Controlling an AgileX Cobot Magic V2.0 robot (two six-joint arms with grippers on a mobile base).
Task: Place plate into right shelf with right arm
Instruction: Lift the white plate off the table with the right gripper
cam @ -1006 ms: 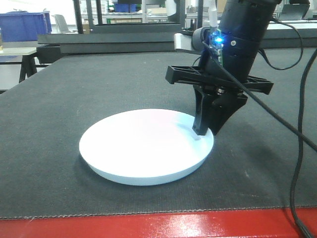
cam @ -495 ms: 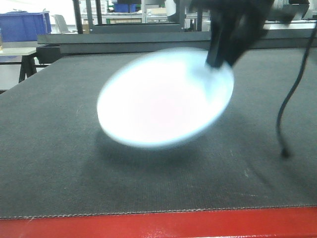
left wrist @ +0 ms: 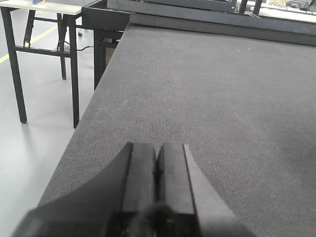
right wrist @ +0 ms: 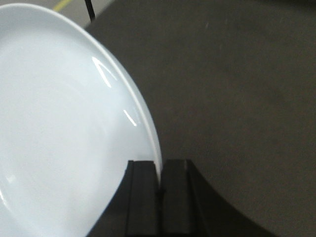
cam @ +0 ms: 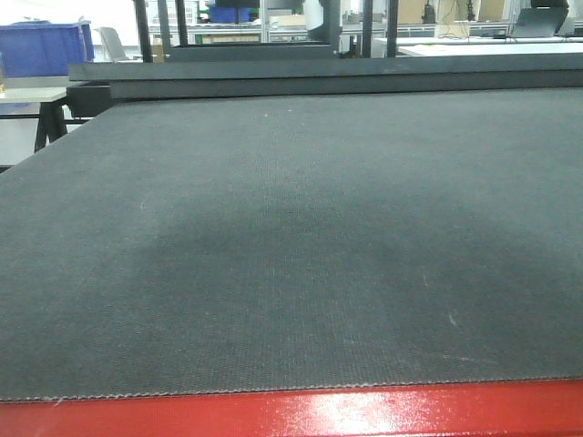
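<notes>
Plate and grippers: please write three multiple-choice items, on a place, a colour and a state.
1. Where is the plate? A on the floor; B clamped at its rim by the right gripper; C on a stool.
2. What colour is the table's front edge? A red; B yellow; C green.
3. How is the left gripper? A wide open; B shut, empty; C shut on a cup.
Answers: 1 B, the rim sits between its jaws; 2 A, the front view shows it red; 3 B, its jaws meet with nothing between.
</notes>
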